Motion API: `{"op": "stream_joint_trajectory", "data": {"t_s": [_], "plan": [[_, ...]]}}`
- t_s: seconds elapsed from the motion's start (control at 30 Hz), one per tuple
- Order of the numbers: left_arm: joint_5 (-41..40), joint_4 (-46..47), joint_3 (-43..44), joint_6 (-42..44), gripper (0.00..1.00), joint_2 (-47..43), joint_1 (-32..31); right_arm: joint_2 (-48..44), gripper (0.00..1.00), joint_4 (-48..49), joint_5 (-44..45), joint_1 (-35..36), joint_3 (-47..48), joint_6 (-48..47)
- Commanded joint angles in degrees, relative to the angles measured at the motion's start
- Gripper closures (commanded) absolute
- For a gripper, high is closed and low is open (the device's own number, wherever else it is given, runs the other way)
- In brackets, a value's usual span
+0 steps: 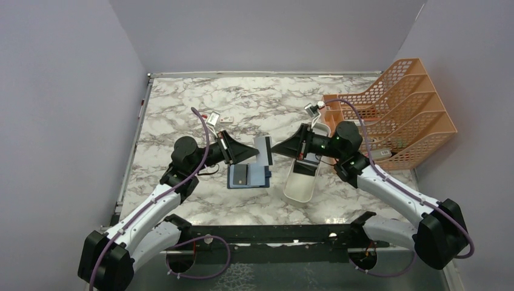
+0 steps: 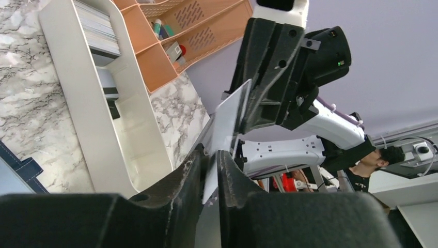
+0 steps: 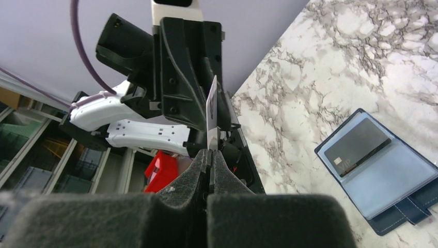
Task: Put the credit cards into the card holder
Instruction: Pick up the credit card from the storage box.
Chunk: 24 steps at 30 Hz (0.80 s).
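Observation:
A pale grey credit card [image 1: 263,147] is held flat in the air between both grippers, above the card holder [image 1: 248,176]. My right gripper [image 3: 209,155] is shut on one end of this card [image 3: 210,111]. My left gripper [image 2: 210,160] has its jaws narrowly around the other end of the card [image 2: 227,119], with a thin dark gap still showing beside it. The navy card holder [image 3: 382,175] lies open on the marble, and a dark credit card [image 3: 361,145] rests on its light blue inner panel. More cards [image 2: 98,31] are stacked in the white tray.
A long white tray [image 1: 300,188] lies just right of the card holder, under my right arm. An orange mesh file rack [image 1: 394,121] stands at the back right. A small white block [image 1: 218,119] lies behind my left gripper.

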Motion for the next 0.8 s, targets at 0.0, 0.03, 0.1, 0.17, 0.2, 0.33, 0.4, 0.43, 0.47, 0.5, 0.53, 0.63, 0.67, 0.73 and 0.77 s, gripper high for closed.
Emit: {"op": "stream_joint_trajectory", "data": {"t_s": [0.0,0.03,0.1,0.17,0.2,0.33,0.4,0.43,0.47,0.5,0.53,0.63,0.67,0.73,0.77], "plan": [[2.0,4.4,1.2,-0.3,0.8,0.0,-0.4,1.6,0.99,4.0,-1.8,0.5,-1.3,1.4],[2.0,4.6,1.0,-0.4,0.8,-0.1,-0.4,2.0,0.99,4.1,-1.9,0.6,-1.3,1.4],[1.9,4.9,0.8,-0.5,0.82,-0.3,-0.5,2.5,0.99,4.5,-1.8,0.6,-1.3,1.3],[2.0,5.1,0.6,-0.4,0.89,-0.3,-0.5,2.9,0.99,4.6,-1.4,0.6,-1.4,1.2],[2.0,5.2,0.6,-0.4,0.94,-0.3,-0.5,3.2,0.99,4.7,-1.4,0.6,-1.4,1.1],[1.7,5.3,0.0,-0.2,1.0,-0.1,-0.5,4.1,0.95,4.1,-2.2,0.6,-1.6,-0.5],[1.5,4.5,-0.8,-0.1,1.0,0.2,-0.4,3.6,0.81,-0.7,-1.2,0.6,-0.6,-4.4],[1.4,3.7,-1.2,0.1,1.0,0.3,-0.3,3.1,0.73,-4.8,0.5,0.6,0.3,-7.0],[1.1,2.3,-1.4,0.4,1.0,0.5,-0.2,2.6,0.65,-8.6,2.2,0.6,1.1,-9.4],[0.4,-0.2,-1.3,1.2,1.0,0.7,0.0,2.1,0.59,-11.7,3.8,0.6,1.7,-11.7],[-0.5,-4.1,-0.8,2.8,1.0,0.9,0.1,1.5,0.55,-14.2,5.2,0.6,2.0,-13.9],[-5.2,-17.5,2.4,10.0,1.0,2.2,0.3,0.0,0.5,-18.8,9.3,0.6,2.8,-17.9],[-6.6,-20.6,3.3,12.0,1.0,2.8,0.4,-0.1,0.5,-19.9,10.9,0.6,3.0,-18.1],[-9.0,-25.0,4.0,14.6,1.0,4.1,0.8,0.6,0.5,-24.1,15.8,0.6,4.2,-15.7],[-9.9,-26.3,4.1,15.5,1.0,4.9,1.1,1.6,0.5,-27.0,18.2,0.6,5.4,-14.4]]}}
